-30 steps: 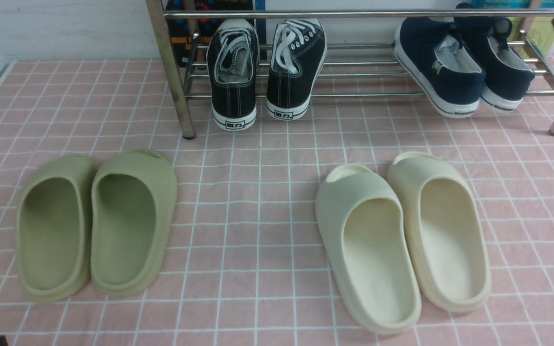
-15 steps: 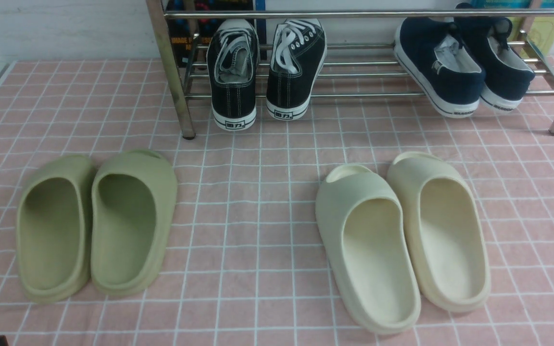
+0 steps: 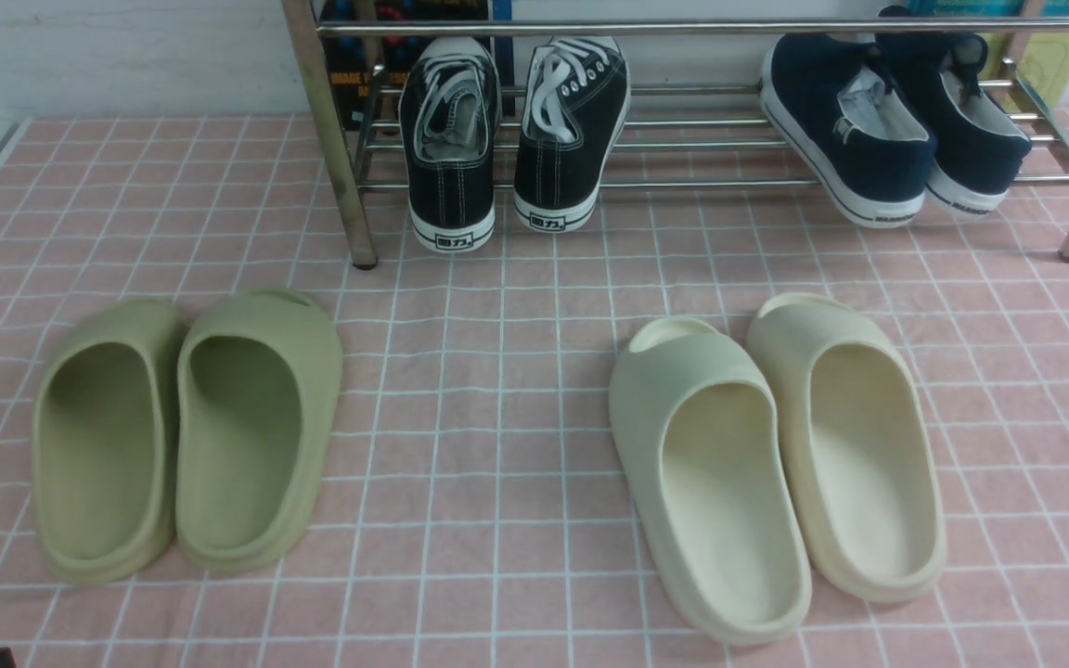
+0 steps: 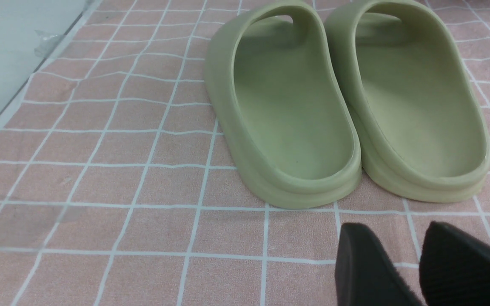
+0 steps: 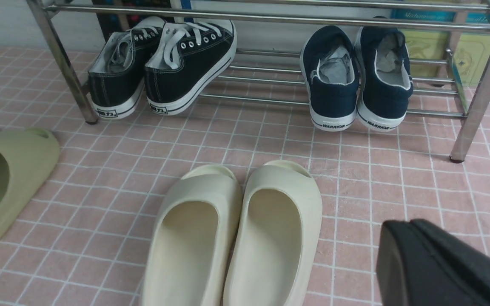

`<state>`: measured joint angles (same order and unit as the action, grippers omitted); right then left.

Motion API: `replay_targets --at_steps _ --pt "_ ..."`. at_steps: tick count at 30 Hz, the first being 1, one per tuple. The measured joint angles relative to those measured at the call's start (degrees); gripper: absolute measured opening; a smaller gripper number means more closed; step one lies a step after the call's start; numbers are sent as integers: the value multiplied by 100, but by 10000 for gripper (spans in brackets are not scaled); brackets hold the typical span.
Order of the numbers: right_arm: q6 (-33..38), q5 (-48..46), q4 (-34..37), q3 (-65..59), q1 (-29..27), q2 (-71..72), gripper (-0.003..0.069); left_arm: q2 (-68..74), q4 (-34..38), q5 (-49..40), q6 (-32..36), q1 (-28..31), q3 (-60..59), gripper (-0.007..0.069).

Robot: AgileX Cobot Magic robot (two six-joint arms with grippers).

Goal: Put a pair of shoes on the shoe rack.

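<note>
Pair of shoes (image 3: 896, 116): navy canvas slip-ons, white rubber soles, pale grey lining, side by side and touching, on the bottom bars of the shoe rack (image 3: 683, 148) at its right end. Toes toward the back, heels overhanging the front bar, both angled slightly left. Heels look to hang above the floor, hard to confirm. Rack: chrome tubes, upright corner posts.
</note>
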<state>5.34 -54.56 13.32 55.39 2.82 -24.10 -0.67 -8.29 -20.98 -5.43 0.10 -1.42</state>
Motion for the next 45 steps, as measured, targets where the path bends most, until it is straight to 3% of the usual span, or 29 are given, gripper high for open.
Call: replay_targets --at_steps 8,14,19,25,34,45 --pt "5 457 -298 -361 0 28 -19 0 0 0 0 0 0 239" --pt "-146 3070 -683 -2691 0 594 -19 0 0 0 0 0 0 239" --pt "-776 4324 -1248 -4534 -52 1540 -19 0 0 0 0 0 0 239" --pt "-1052 4354 -1366 -5642 -383 2371 -19 0 0 0 0 0 0 239" --pt "-1059 3477 -1384 -5657 -434 2463 -19 0 0 0 0 0 0 239" --pt "-1059 3385 -1384 -5638 -434 2463 -18 0 0 0 0 0 0 239"
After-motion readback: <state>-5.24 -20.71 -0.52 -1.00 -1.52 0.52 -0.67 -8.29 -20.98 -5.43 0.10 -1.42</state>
